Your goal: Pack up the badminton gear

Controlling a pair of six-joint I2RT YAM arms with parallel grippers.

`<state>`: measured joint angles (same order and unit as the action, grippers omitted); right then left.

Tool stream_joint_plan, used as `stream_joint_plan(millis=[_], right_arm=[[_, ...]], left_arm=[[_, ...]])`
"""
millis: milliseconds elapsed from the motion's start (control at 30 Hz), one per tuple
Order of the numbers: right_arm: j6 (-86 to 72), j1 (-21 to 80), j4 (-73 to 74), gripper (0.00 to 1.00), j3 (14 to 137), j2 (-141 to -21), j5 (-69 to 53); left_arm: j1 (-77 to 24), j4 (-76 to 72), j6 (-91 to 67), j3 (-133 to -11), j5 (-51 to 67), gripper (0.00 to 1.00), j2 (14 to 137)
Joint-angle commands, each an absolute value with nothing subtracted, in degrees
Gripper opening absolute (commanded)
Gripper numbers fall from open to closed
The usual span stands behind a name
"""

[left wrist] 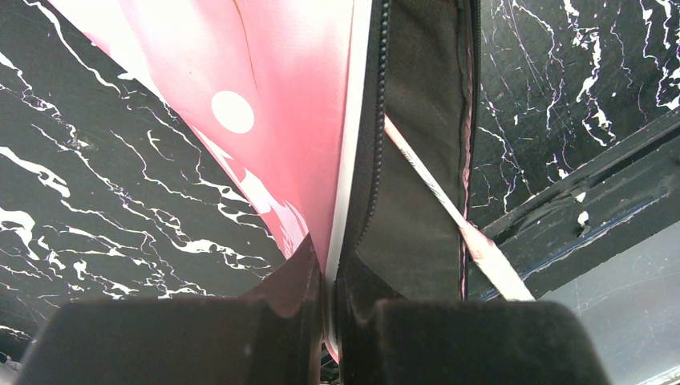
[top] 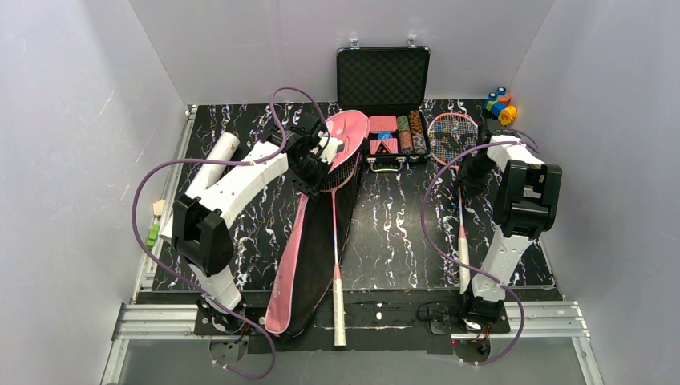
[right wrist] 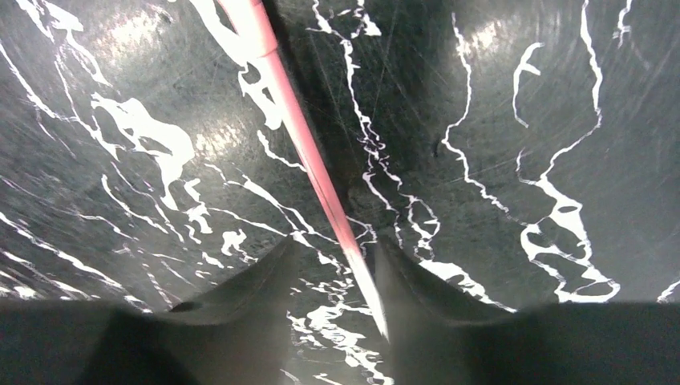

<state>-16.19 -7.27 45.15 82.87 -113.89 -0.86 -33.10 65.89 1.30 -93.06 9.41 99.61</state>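
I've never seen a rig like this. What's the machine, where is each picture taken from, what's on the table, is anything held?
The left arm and right arm are robot arms bolted at the near edge of the table, each ending in a two-finger gripper. The wide picture looks down from above and behind them; the other two come from cameras on the wrists. On it lie a pink bag with one racket partly inside, a second racket, a white tube, an open black case of chips and toy blocks. The left gripper is shut on the bag's edge. The right gripper has its jaws either side of the second racket's shaft, not clamped.
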Motion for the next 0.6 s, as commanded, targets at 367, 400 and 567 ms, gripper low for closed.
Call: stream_joint_plan(millis=[367,400,567], right_arm=[[-17.03,-4.11,47.61,0.76,80.42,-111.82,3.83],[-17.04,-3.98,47.33,0.68,79.59,-111.66,3.99],[-17.32,-3.55,46.53,0.09,77.23,-111.23,5.34]], left_arm=[[-32.87,65.04,1.76,-93.89,8.88,0.0,95.1],[-32.87,65.16,1.79,-94.13,8.82,0.0,95.23],[-32.87,65.74,1.97,-94.63,8.25,0.0,95.11]])
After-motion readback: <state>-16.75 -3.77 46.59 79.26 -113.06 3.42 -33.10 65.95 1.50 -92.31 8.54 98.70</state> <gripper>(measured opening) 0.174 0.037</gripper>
